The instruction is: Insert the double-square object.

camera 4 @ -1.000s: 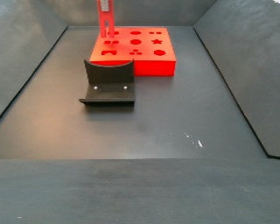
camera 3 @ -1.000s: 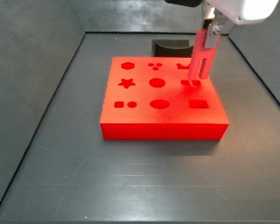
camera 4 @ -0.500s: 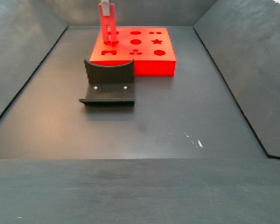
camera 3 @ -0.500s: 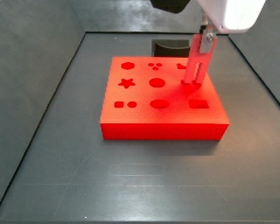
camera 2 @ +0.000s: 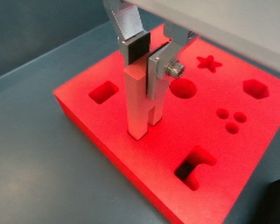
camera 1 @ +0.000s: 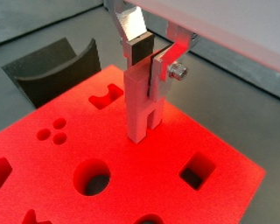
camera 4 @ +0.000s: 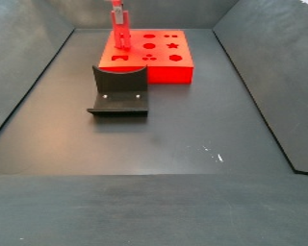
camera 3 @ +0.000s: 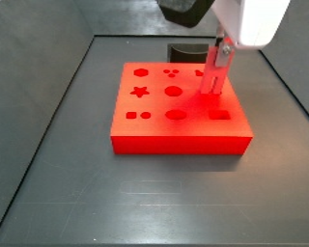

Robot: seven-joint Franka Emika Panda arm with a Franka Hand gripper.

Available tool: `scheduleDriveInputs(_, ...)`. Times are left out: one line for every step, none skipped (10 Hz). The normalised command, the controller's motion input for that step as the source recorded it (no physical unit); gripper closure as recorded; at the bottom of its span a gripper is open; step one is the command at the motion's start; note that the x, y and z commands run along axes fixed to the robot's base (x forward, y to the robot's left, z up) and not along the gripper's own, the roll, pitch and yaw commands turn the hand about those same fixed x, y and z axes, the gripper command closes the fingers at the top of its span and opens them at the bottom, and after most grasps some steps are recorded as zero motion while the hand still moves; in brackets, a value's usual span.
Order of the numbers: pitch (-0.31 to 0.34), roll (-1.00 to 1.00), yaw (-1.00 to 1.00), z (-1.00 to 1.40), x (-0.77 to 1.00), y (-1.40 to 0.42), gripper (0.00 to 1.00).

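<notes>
The red block [camera 3: 181, 108] sits on the floor with the dark holder [camera 4: 119, 92] nearby. The gripper [camera 1: 150, 59] is clamped on the double-square object [camera 1: 143, 105], held upright with its foot at the block's top face. Risk, as judged: slight misalignment or tilt could jam it at the hole's edge. The receiving hole is hidden beneath the peg; depth of entry cannot be told.

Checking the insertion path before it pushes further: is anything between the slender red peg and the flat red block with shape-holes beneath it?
Nothing visible. The gripper holds the slender red peg upright, its lower end already at the flat red block. In both wrist views only the block's own surface surrounds the tip; the dark grey curved holder sits off the block.
</notes>
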Motion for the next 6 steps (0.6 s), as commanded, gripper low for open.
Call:
scheduleDriveInputs(0.000, 0.01, -0.07, -0.58, 0.07, 0.00, 1.00)
scheduleDriveInputs(-0.036, 0.00, -0.09, -0.71, 0.01, 0.00, 1.00)
scheduleDriveInputs(-0.051, 0.00, -0.10, -0.80, 0.00, 0.00, 1.00)
scheduleDriveInputs(-0.037, 0.01, -0.10, -0.66, 0.00, 0.00, 1.00)
scheduleDriveInputs(0.000, 0.00, 0.00, 0.05, 0.00, 0.00, 1.00)
scheduleDriveInputs(0.000, 0.00, 0.00, 0.00, 0.00, 0.00, 1.00)
